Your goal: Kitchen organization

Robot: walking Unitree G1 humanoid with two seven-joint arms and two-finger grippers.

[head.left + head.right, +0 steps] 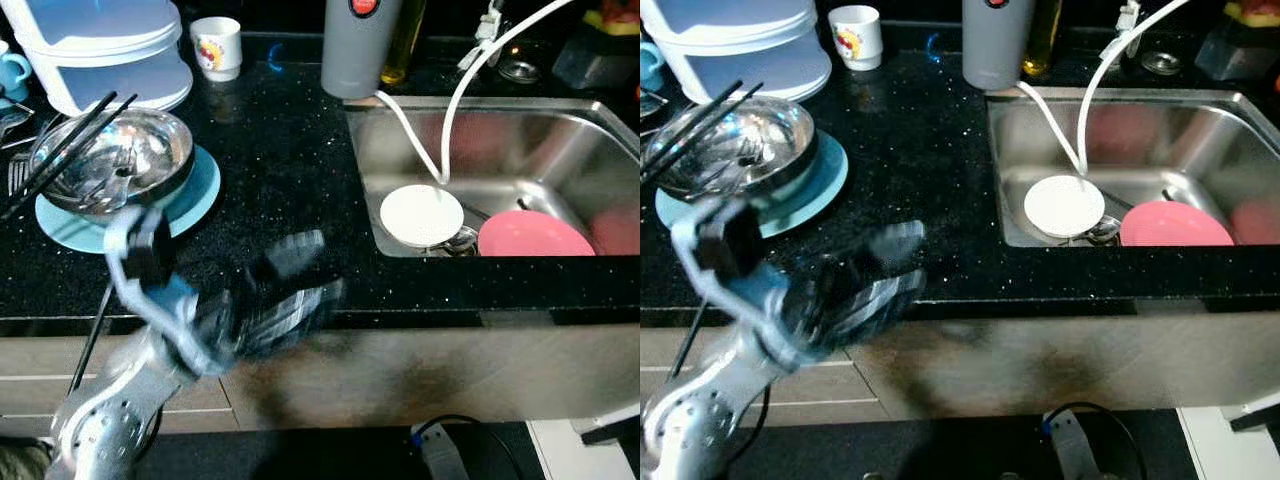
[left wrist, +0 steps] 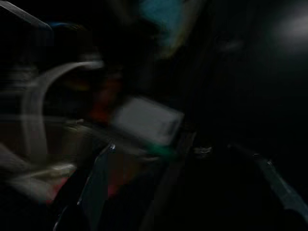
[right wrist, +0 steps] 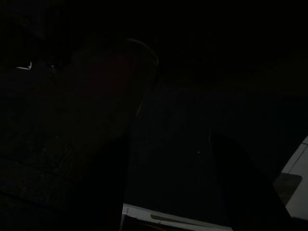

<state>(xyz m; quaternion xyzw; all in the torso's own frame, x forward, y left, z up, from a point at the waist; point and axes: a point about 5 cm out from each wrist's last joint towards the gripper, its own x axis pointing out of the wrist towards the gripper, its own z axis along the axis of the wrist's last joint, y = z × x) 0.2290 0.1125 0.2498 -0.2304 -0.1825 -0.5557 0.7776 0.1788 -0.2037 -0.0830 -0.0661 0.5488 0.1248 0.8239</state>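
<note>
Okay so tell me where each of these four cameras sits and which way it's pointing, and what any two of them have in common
Left eye view: on the head, looking down at the black counter and sink; the blurred left gripper reaches over the counter's front edge.
Right eye view: same head, same scene; shares the metal bowl, white cup and pink plate with the left eye.
Left wrist view: on the left wrist, looking along its fingers; dark and blurred.
Right wrist view: on the right wrist, very dark; a dark finger can just be made out.
</note>
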